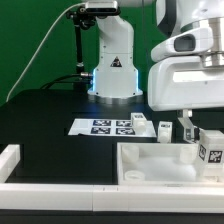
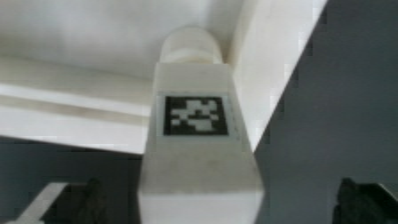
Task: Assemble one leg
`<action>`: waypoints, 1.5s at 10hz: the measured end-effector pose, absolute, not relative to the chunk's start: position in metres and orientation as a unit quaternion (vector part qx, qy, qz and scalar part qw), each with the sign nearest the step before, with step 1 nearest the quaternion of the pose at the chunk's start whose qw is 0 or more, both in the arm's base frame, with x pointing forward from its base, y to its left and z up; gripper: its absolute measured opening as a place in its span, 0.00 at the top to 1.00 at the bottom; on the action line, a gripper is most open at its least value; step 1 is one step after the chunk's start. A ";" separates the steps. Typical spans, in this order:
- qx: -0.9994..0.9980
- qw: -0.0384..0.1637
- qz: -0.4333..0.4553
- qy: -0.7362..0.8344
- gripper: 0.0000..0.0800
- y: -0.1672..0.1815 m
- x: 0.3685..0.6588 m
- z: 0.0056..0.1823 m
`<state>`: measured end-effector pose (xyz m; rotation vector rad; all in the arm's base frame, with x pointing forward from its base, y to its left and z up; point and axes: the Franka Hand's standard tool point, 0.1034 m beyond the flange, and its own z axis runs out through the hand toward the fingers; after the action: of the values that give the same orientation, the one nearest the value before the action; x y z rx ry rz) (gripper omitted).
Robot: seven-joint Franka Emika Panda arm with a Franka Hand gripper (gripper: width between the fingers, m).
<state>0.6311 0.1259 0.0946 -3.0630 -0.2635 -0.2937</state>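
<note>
White matte square-section leg point(image 2: 199, 150), rounded tip, sits lower right in exterior view. Gripper point(image 2: 217, 205) straddles it wide open, gripping nothing.

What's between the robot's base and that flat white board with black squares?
Nothing: just bare black table between the base and the marker board, as the exterior view shows.
</note>
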 end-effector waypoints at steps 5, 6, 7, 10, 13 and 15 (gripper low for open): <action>-0.997 0.025 0.019 -0.067 0.19 0.124 0.622 0.080; -0.998 0.025 0.020 -0.058 0.37 0.124 0.622 0.079; -0.998 0.025 0.020 -0.058 0.54 0.124 0.621 0.079; -0.998 0.020 0.022 0.059 0.63 0.120 0.622 0.079; -0.974 0.020 0.009 0.225 0.63 0.122 0.619 0.074; -0.941 0.032 -0.004 0.338 0.64 0.125 0.622 0.073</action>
<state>0.6221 0.1253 0.0735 -2.8957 1.0397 -0.0120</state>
